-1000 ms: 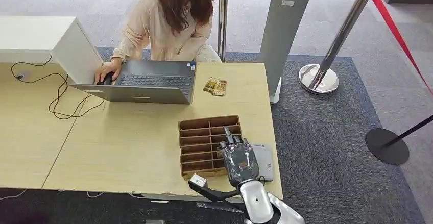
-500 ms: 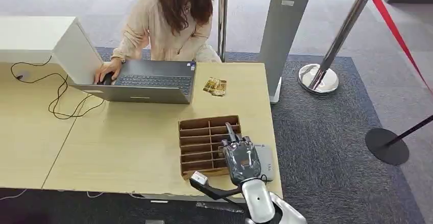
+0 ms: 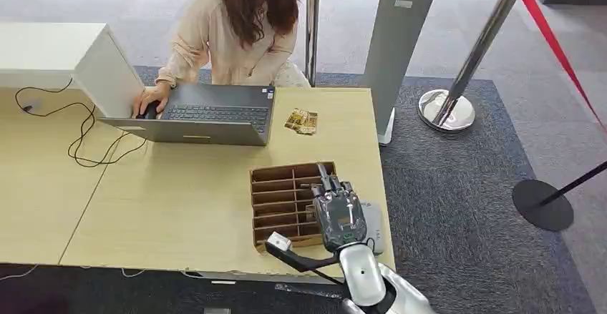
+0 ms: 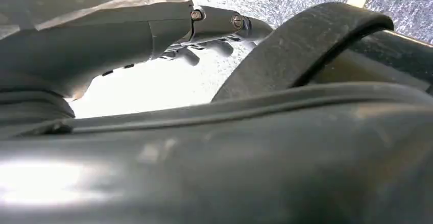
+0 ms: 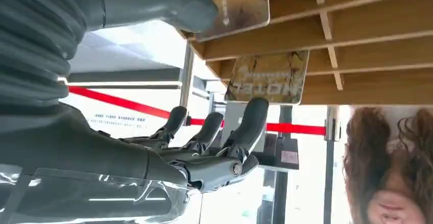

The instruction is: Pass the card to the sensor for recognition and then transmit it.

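A brown slotted card tray (image 3: pixel 280 187) sits near the table's right front edge. A flat grey sensor (image 3: pixel 374 222) lies just right of it. My right hand (image 3: pixel 337 211) hovers over the tray's right column, fingers stretched forward and apart. In the right wrist view a fingertip (image 5: pixel 254 113) touches the edge of a brownish printed card (image 5: pixel 269 77) standing in a slot. The thumb (image 5: pixel 168 2) lies beside a second card (image 5: pixel 234 0), and nothing is gripped. My left hand (image 4: pixel 204 35) hangs over grey carpet with nothing in it.
A person (image 3: pixel 243 28) sits at a grey laptop (image 3: pixel 207 114) across the table. Two loose cards (image 3: pixel 301 121) lie beside the laptop. A white box (image 3: pixel 64 56) and a black cable (image 3: pixel 79 139) are at the left. A kiosk stand (image 3: pixel 401 35) and stanchions (image 3: pixel 447 110) stand on the right.
My right hand has moved a little forward over the tray, its fingertips now reaching further along the right column. The person and the table's things have stayed put.
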Available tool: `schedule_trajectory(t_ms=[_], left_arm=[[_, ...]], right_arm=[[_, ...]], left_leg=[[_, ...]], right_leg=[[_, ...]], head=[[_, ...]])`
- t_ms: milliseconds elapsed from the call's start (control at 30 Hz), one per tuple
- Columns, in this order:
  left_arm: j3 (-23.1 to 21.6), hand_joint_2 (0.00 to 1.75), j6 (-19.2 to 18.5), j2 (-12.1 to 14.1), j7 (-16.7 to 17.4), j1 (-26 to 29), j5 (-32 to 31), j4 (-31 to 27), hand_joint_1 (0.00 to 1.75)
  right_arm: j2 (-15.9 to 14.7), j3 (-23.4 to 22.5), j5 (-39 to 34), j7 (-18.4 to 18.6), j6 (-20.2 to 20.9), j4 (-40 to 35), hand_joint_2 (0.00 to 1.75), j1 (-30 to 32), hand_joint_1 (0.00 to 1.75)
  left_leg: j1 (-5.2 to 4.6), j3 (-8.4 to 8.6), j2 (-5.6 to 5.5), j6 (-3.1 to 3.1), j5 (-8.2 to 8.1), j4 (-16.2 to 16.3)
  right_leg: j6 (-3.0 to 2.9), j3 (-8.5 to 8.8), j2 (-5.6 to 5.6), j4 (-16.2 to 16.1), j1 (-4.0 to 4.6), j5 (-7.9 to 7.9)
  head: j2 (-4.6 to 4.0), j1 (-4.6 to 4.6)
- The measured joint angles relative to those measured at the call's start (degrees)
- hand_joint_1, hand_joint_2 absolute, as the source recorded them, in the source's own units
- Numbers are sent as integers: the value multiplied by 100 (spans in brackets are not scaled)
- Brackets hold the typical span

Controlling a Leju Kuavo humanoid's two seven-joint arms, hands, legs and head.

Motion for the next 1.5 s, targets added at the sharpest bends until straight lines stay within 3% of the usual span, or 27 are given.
schedule_trajectory(t_ms=[667,833,900,967,1500], left_arm=[[0,0,-11,-7,-15,4,-15,0,0],[0,0,-39,-7,-4,5,-9,0,0],[0,0,-70,-7,15,5,-11,0,0],[0,0,-105,-7,28,5,-13,0,0],[0,0,-120,0,63,3,-22,0,0]], right_arm=[[17,-116,192,44,74,-435,175,-144,65],[46,-142,216,48,94,-520,175,-161,56],[48,-144,254,48,103,-581,175,-174,40],[46,-146,295,48,155,-653,175,-208,35],[120,-149,330,-9,520,-1069,175,-467,38]], left_leg=[[0,-2,0,0,0,0],[0,-2,0,0,0,0],[0,-2,0,0,0,0],[0,-2,0,0,0,0],[0,-2,-1,0,0,0]], right_leg=[[0,-1,0,0,0,0],[0,-2,0,0,0,0],[0,-2,0,0,0,0],[0,-2,0,0,0,0],[0,-2,0,0,0,0]], head=[[2,0],[2,0],[2,0],[2,0],[2,0]])
